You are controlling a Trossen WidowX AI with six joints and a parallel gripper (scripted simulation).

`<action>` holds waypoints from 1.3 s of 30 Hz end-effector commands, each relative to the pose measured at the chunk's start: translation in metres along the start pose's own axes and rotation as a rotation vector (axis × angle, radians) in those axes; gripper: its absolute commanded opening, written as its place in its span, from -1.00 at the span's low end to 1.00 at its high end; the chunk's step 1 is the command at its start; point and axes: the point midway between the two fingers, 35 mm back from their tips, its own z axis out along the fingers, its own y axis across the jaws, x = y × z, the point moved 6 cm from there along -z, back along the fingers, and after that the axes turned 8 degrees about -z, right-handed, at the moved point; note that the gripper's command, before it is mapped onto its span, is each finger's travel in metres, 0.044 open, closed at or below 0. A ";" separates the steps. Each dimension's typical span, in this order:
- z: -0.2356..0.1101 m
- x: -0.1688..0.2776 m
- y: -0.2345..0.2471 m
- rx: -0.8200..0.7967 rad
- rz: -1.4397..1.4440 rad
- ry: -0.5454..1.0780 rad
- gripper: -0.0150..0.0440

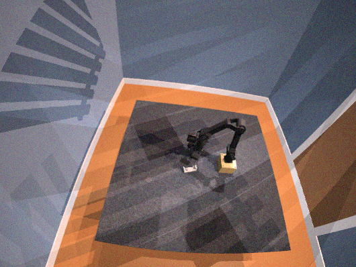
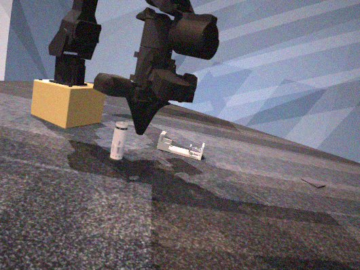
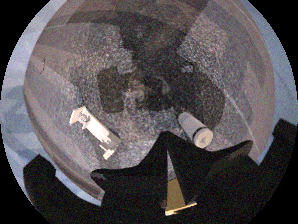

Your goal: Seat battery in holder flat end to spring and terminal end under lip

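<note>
Nothing of the task is done yet, as far as I can judge. The battery (image 2: 119, 140) stands upright on the desk (image 2: 102, 217), untouched, left of the holder (image 2: 181, 145) and apart from it. The holder lies vacant, no cell in its tray.

The hand (image 2: 140, 130) hangs point-down just above the desk, between battery and holder, nearer the battery's top but not touching it. Its fingers are pressed together to a tip, with nothing held between them. The wrist view agrees: battery (image 3: 194, 129) just off the fingertips to the right, holder (image 3: 95, 132) further off to the left.

Left to do, by my reckoning: open the fingers, take the battery, lay it over, seat it flat end to spring and terminal under the lip, release, withdraw. A closed hand this close could tip the standing battery.
</note>
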 end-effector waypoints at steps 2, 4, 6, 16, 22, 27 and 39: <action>0.004 0.002 -0.008 0.006 -0.002 0.008 -0.49; 0.004 0.002 -0.011 0.006 -0.002 0.008 -0.49; 0.004 0.003 -0.015 0.006 -0.002 0.008 -0.49; 0.003 0.004 -0.031 0.007 -0.002 0.008 -0.49; 0.003 0.006 -0.041 0.008 -0.001 0.008 -0.49; 0.003 0.008 -0.049 0.009 -0.001 0.008 -0.49; 0.001 0.009 -0.061 0.007 0.002 0.008 -0.49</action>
